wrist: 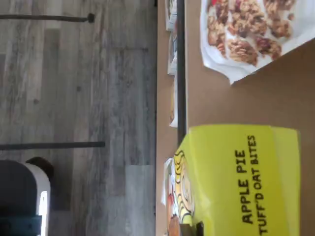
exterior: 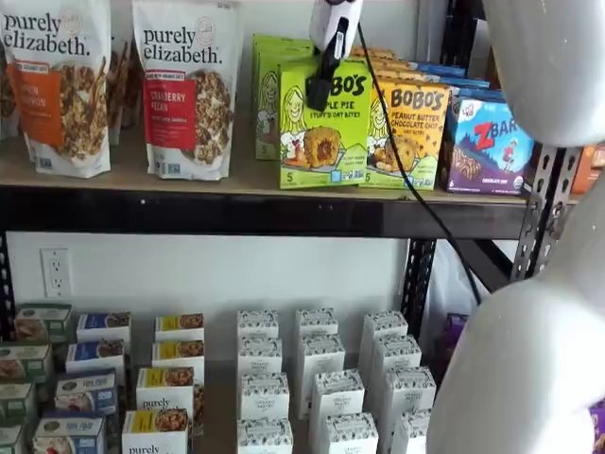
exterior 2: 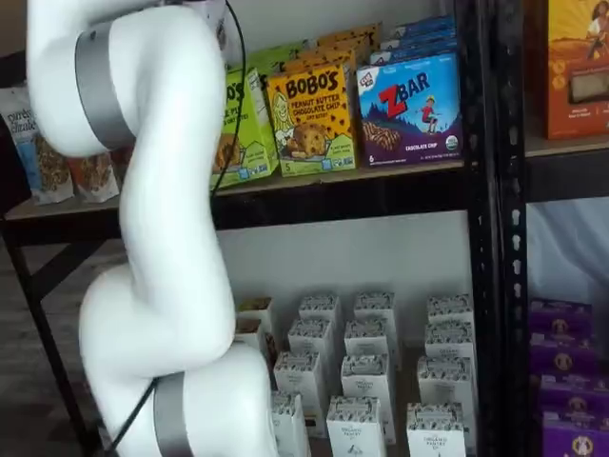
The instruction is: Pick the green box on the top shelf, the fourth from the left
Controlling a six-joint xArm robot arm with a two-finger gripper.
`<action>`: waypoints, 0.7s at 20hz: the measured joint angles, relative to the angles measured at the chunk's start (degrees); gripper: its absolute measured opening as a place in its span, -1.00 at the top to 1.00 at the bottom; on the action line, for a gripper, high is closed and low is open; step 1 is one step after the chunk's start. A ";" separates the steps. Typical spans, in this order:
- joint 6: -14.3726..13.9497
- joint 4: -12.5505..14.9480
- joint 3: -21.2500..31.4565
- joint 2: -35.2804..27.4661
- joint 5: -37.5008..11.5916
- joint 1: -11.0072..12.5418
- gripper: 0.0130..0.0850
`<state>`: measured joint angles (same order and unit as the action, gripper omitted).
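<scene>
On the top shelf (exterior: pixel 236 180), the green box (exterior: pixel 326 142) next to the granola

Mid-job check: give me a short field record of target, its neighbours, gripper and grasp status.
target: green box, upright on the top shelf
right neighbour: yellow-orange Bobo's box, then blue ZBar box
left neighbour: granola bag
gripper: gripper hangs in front of the green box's upper face; open or shut cannot be told
grasp: none visible

You see the lime-green box (exterior: pixel 324 128) with black lettering behind the black fingers (exterior: pixel 321 87), a yellow-orange box (exterior: pixel 408 134) beside it.
</scene>
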<state>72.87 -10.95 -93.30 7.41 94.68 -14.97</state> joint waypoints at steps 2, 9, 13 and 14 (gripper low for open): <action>0.13 0.18 -0.07 0.48 1.15 0.19 0.56; 0.13 -2.42 -2.30 1.09 7.83 1.24 0.56; -0.55 -3.10 -2.44 2.41 9.81 1.00 0.56; -0.73 -3.16 -2.25 2.85 10.11 0.90 0.56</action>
<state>72.14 -14.11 -95.56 10.26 104.79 -14.07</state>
